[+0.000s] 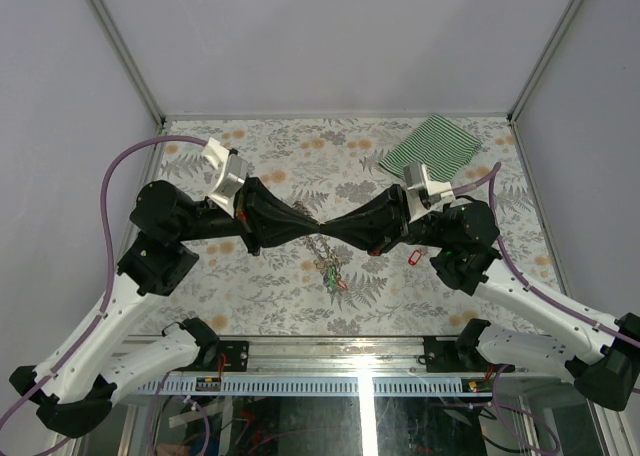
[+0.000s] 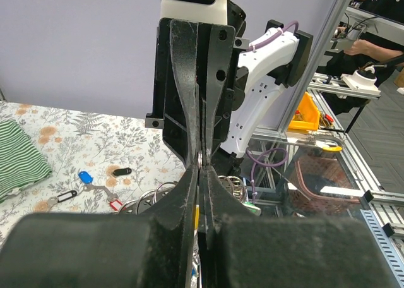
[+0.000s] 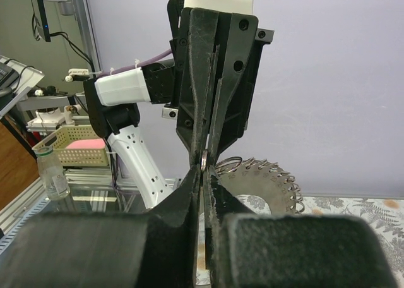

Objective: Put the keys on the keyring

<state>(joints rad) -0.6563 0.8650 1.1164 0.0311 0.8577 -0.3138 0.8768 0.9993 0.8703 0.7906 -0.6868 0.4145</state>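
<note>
Keyring (image 3: 264,186): a grey ring with a coiled wire edge. In the right wrist view it sits just behind and to the right of the meeting fingertips, above the floral table (image 3: 369,207). From above, a string of metal links with small coloured tags (image 1: 330,268) sits directly below the point where the two arms meet, mid-table. It hangs rather than lies flat.

Loose keys (image 2: 85,176) lie on the table in the left wrist view: a blue tag, a black tag (image 2: 121,172), a second black tag (image 2: 66,195) and a red tag (image 2: 115,204). The wire rings (image 2: 151,196) seen beside them are part of the raised keyring. The top view shows one red-tagged key (image 1: 412,256) lying alone near the right arm's wrist.

State, left gripper (image 2: 199,174): fingers pressed together, no gap visible. State, right gripper (image 3: 203,173): likewise closed tight. The two point at each other tip to tip, touching or nearly so. A sliver of bright metal (image 2: 199,161) sits in the pinch where the tips meet. It is too small to tell whether it belongs to the keyring, or which gripper has it.

Green-striped cloth (image 1: 430,146): far right corner of the table, well apart from the grippers and the keys.
</note>
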